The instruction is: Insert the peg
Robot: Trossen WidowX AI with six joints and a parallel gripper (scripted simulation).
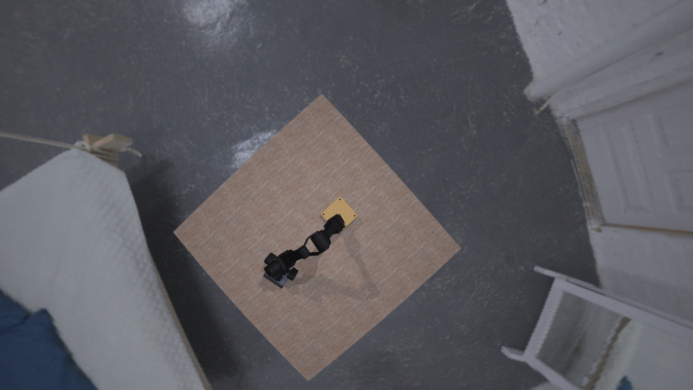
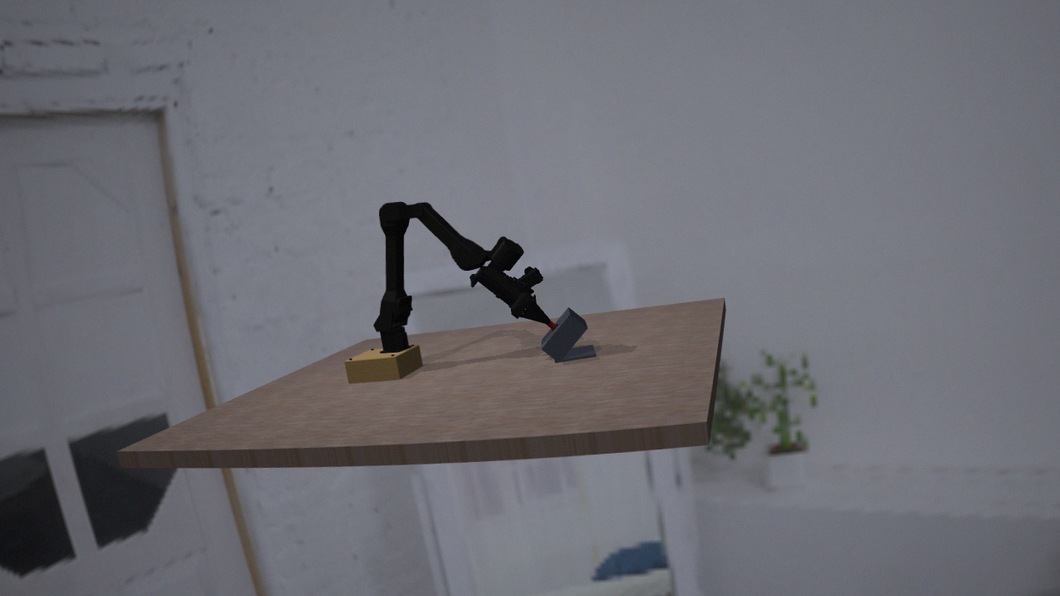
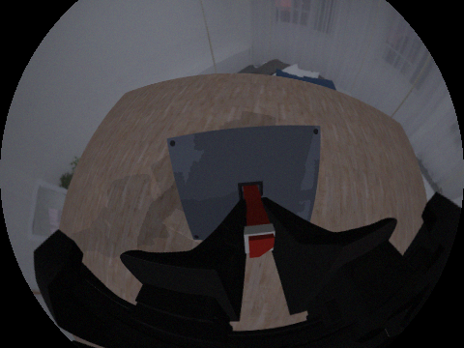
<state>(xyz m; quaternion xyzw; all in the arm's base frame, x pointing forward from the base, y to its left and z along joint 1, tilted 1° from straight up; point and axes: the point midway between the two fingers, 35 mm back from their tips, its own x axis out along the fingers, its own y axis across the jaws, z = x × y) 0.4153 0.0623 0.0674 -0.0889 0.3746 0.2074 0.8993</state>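
From the top we mostly just see the arm (image 1: 309,245) stretched out over the table (image 1: 397,271); its end covers the panel and peg.

Side view's better: our gripper (image 2: 535,312) is tilted down at the sloped panel (image 2: 565,333), with only a sliver of red peg (image 2: 551,324) showing between them.

Wrist view: the fingers are clamped on the peg (image 3: 257,216), its long axis pointing dead ahead into the hole (image 3: 250,186). We'd say keep pushing along that line.
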